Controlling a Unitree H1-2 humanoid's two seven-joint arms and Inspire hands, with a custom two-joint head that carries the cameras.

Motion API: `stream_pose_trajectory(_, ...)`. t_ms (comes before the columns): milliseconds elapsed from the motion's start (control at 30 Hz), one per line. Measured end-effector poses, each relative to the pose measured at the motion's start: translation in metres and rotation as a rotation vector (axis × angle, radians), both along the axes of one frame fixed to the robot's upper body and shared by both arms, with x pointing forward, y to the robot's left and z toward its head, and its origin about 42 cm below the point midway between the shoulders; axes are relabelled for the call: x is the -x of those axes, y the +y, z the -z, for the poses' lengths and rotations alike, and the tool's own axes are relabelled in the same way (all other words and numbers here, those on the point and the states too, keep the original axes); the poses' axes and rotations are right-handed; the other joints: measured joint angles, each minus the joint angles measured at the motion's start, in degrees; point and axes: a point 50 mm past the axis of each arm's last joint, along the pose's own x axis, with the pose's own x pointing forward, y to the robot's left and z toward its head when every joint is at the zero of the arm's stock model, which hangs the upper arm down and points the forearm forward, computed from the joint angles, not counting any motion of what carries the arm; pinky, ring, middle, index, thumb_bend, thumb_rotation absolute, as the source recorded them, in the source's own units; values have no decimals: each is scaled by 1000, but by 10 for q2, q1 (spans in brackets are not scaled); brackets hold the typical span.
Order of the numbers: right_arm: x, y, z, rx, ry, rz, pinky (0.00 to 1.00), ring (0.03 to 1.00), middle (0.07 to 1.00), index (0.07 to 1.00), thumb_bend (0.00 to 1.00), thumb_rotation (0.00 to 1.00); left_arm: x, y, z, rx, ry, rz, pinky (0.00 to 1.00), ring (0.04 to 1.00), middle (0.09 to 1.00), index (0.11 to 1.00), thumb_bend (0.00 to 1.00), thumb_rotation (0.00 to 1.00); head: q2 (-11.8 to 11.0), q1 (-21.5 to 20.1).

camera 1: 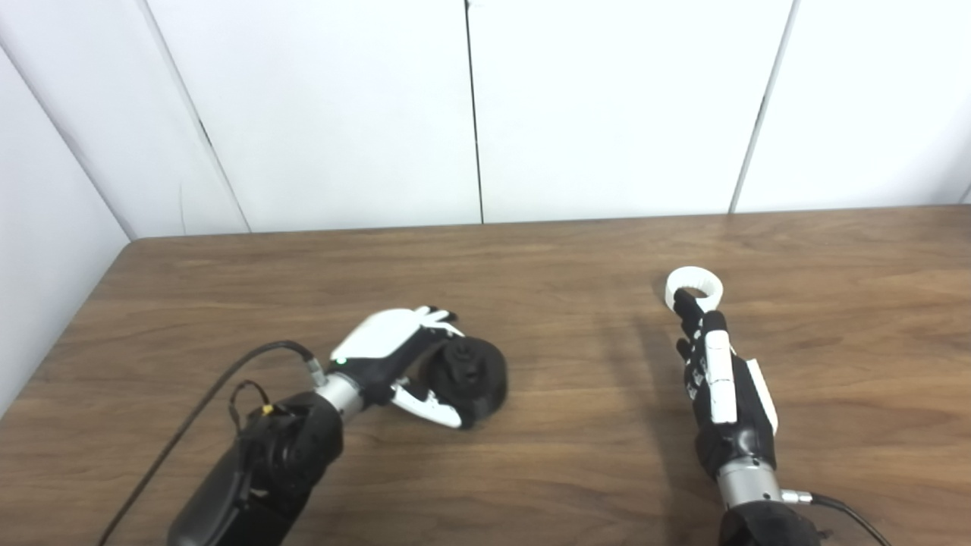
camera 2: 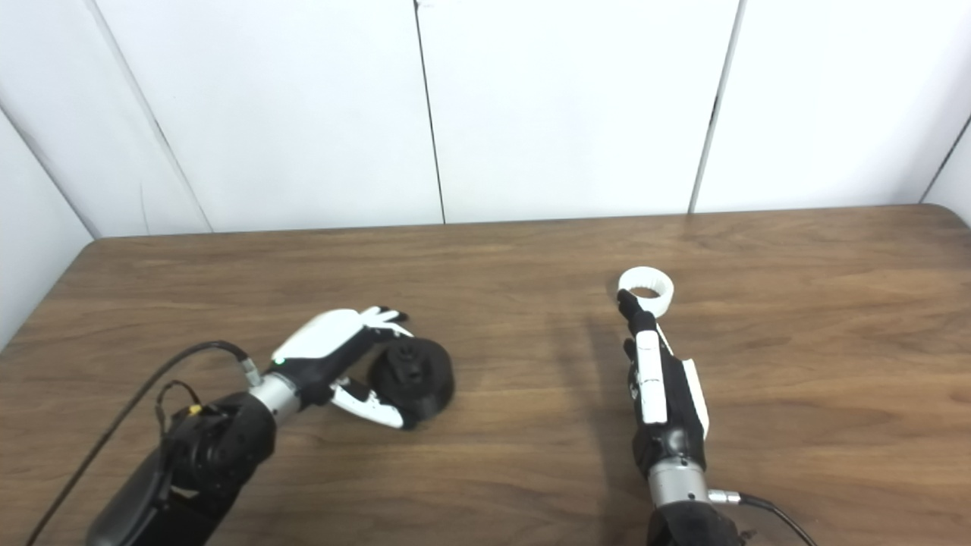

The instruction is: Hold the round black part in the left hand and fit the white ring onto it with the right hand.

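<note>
Left hand [camera 1: 394, 356] wraps the round black plastic part [camera 1: 470, 379] at seven o'clock on the wooden counter [camera 1: 561, 440], while right hand [camera 1: 721, 371], fingers extended, hovers near the white ring [camera 1: 694, 287] at three o'clock, which looks ungrasped and needs pinching next.

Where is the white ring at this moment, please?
The white ring lies on the right half of the wooden table, near the fingertips of the right robot hand, far from the round black part by the left robot hand.
</note>
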Motion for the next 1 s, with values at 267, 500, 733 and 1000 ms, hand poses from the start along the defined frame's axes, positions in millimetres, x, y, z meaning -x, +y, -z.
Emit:
stream_pose_trajectory(267, 0, 0, -1, 2, -1, 1, 1000, 1000, 945, 898, 599, 1000, 9, -14, 3, -3, -15, 53, 873, 1000, 967, 732, 938, 412, 3, -4)
stream_pose_trajectory(500, 1, 0, -2, -1, 2, 4, 1000, 1000, 950, 903, 603, 1000, 20, -27, 6, 6, -32, 87, 879, 1000, 970, 736, 936, 415, 5, -4)
stream_pose_trajectory(733, 1, 0, -2, 1, 4, 3, 1000, 1000, 953, 913, 613, 1000, 23, -33, 7, 10, -32, 101, 889, 1000, 967, 730, 940, 420, 7, -7)
stream_pose_trajectory(1000, 1, -8, -3, -1, 0, 4, 1000, 1000, 964, 894, 596, 1000, 26, -36, 8, 19, -32, 108, 882, 1000, 972, 727, 933, 400, 7, -14)
